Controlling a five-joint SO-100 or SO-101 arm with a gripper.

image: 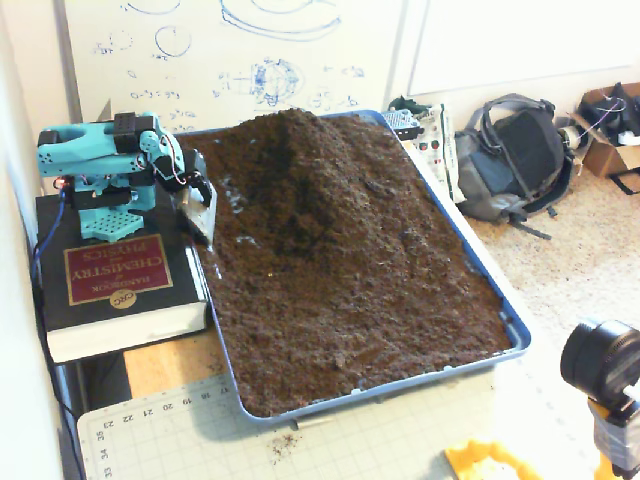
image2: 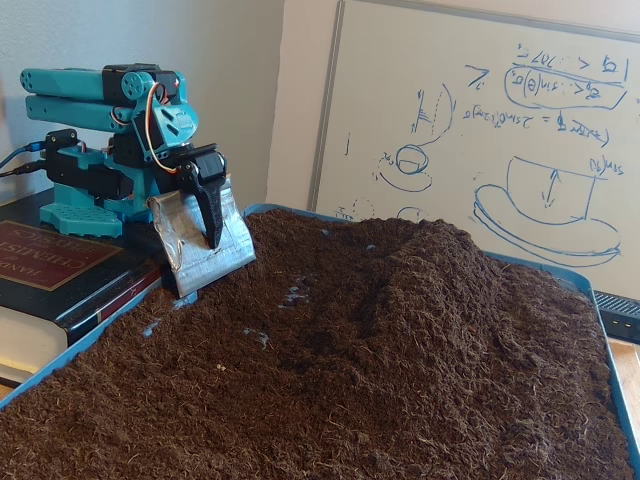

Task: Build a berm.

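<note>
You get one fixed view high above the blue tray's near corner, looking down its length; another sits low and close at soil level (facing the whiteboard). Both share the teal arm and the berm.

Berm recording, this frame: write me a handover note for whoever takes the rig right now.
Gripper: carries a silver scoop blade; whether it is open or shut cannot be told. It is tucked back near the arm's base, at the tray's edge beside the book, with the blade's lower edge at the soil surface.
Berm: a clear hump of dark soil at the whiteboard end of the blue tray.
Rest of the soil: lower and roughly level toward the near end.
Done: a mound stands.
Left: probably keep pushing loose soil up onto it if a higher or longer ridge is wanted.
</note>
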